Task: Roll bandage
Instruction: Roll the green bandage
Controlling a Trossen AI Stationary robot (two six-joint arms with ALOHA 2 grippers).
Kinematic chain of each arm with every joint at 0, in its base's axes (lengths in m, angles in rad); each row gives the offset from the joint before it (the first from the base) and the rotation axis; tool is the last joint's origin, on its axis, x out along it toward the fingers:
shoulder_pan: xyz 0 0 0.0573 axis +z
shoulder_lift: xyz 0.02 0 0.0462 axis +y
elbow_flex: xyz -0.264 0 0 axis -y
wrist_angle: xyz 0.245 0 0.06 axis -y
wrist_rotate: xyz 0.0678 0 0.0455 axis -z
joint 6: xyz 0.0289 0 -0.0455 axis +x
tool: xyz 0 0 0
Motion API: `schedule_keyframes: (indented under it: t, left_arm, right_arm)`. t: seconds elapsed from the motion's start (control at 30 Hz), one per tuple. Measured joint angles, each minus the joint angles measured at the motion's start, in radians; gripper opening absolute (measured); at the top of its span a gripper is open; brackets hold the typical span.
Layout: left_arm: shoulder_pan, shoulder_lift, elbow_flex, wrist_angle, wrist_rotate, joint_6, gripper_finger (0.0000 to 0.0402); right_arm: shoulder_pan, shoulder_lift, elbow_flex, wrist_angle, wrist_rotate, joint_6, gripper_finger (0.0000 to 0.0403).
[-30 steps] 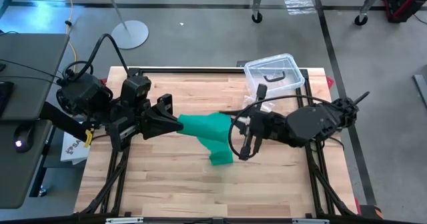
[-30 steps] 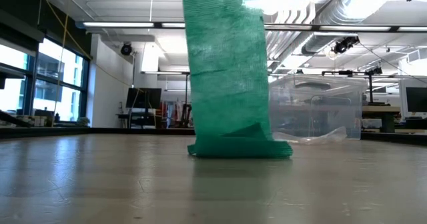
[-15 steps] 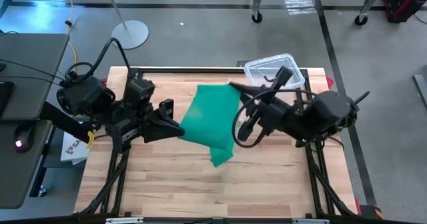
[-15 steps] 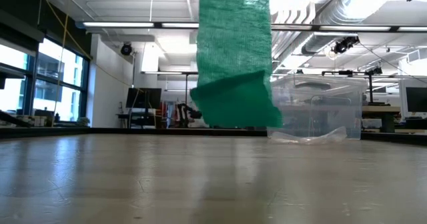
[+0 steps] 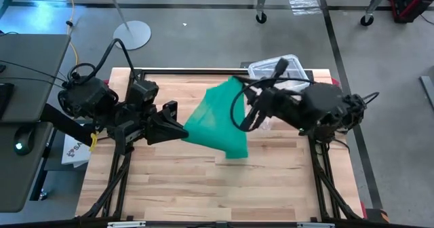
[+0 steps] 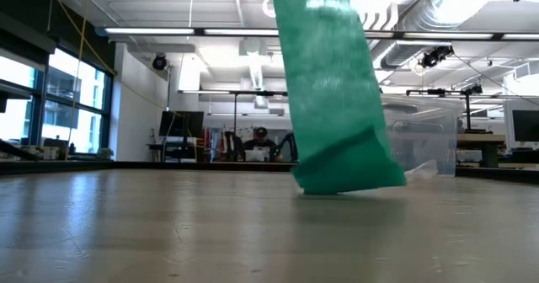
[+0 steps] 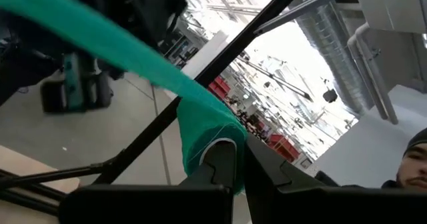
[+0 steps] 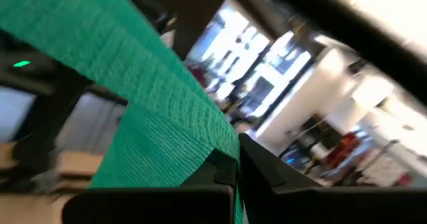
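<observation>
You have the bandage (image 5: 218, 119) strung in the air between both arms, pinched at one end and partway along. The left gripper (image 5: 182, 127) is clenched on one end and the right gripper (image 5: 239, 87) is clenched partway along, so the green strip runs taut from jaw to jaw, its loose tail hanging toward the table (image 5: 176, 180) below them.

Judge it as light, soft and stretchy: it will drape, twist and swing rather than keep a shape, and it may creep out of a grip if you pull hard. Hold it close to the edge of the left end, gathered at the fingertips, as the left wrist view shows.

From table height (image 6: 337, 89) the strip's top is cut off, and you cannot tell whether the tail touches the wood. The clear box (image 5: 270, 68) sits half hidden behind the right arm.
</observation>
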Motion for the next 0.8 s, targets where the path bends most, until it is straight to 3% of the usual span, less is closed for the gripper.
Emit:
schedule_keyframes:
  t: [0.17,0.3,0.6,0.8]
  left_arm:
    - [-0.001,0.000,0.000,0.020,0.001,0.019,0.0008]
    - [-0.006,0.000,-0.001,0.043,-0.001,0.060,0.0008]
    - [-0.008,0.000,-0.001,0.113,-0.041,0.216,0.0008]
    - [-0.008,-0.004,-0.001,0.146,-0.144,0.375,0.0008]
  right_arm:
    - [-0.014,0.000,0.000,-0.236,-0.101,0.319,0.0000]
    - [-0.003,-0.001,0.000,-0.330,-0.169,0.473,0.0000]
    - [0.079,-0.001,0.000,-0.337,-0.240,0.557,0.0000]
    - [0.118,-0.001,0.000,-0.262,-0.303,0.573,0.0000]
